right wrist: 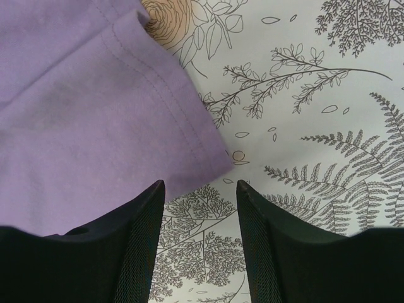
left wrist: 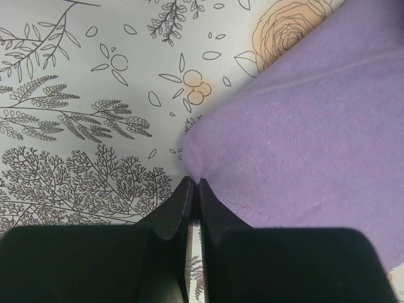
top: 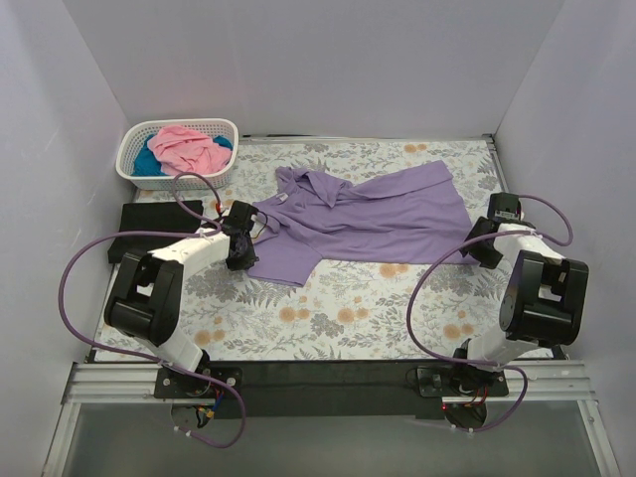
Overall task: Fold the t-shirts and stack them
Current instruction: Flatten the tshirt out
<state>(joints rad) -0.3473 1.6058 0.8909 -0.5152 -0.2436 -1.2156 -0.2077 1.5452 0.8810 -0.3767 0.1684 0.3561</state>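
- Two claws work the lavender t-shirt (top: 368,224), which lies spread and rumpled across the middle of the floral cloth (top: 348,308). The pink t-shirt (top: 184,147) and teal t-shirt (top: 149,161) sit in the basket (top: 189,122) at the far left corner.
- The left gripper (left wrist: 192,183) is pressed together on a small peak of the shirt's near-left edge. The bite looks shallow, so a quick lift may pull the fabric free.
- The right gripper (right wrist: 201,183) has its jaws apart over bare cloth. The shirt's hem corner is just ahead of the fingertips, not yet between them. Closing here likely catches nothing, or nips the floral cloth instead.
- If only one side holds, a pull probably drags the shirt askew and the fold comes out crooked.
- The collar end is bunched, so folding over it may trap creases.
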